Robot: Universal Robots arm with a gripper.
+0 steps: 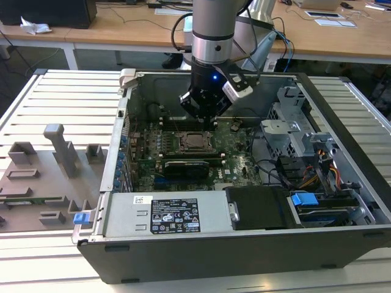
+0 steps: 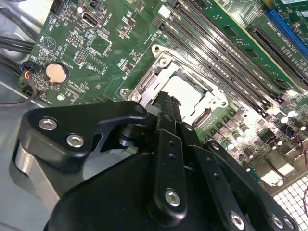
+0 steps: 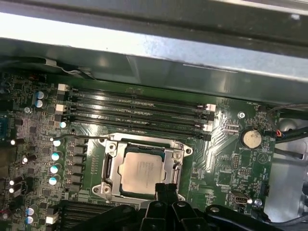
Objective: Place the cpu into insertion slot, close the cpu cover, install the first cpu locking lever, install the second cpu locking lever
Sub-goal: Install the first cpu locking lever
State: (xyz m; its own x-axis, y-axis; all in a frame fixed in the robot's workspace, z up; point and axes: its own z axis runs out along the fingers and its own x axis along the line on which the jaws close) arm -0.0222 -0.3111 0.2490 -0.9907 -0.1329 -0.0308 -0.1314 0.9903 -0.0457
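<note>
Cpu [image 3: 143,172] is lying flat inside the insertion slot [image 3: 107,167], its pale metal top facing up, so the placing step is reading as done. The cpu cover [image 3: 175,161] is lying down over the slot, framing the chip through its square window; closing is judged complete as well. One thin locking lever [image 3: 82,138] is standing up open, sticking out from the slot's corner. It is not latched under its hook, and the lever on the opposite edge is hiding behind the claw. Lever installation is therefore counting as open work.

The gripper [image 3: 166,188] is hanging just beside the slot, its tip nearly touching the cover rim. Its fingers [image 2: 168,113] are pressing together and carrying nothing.
</note>
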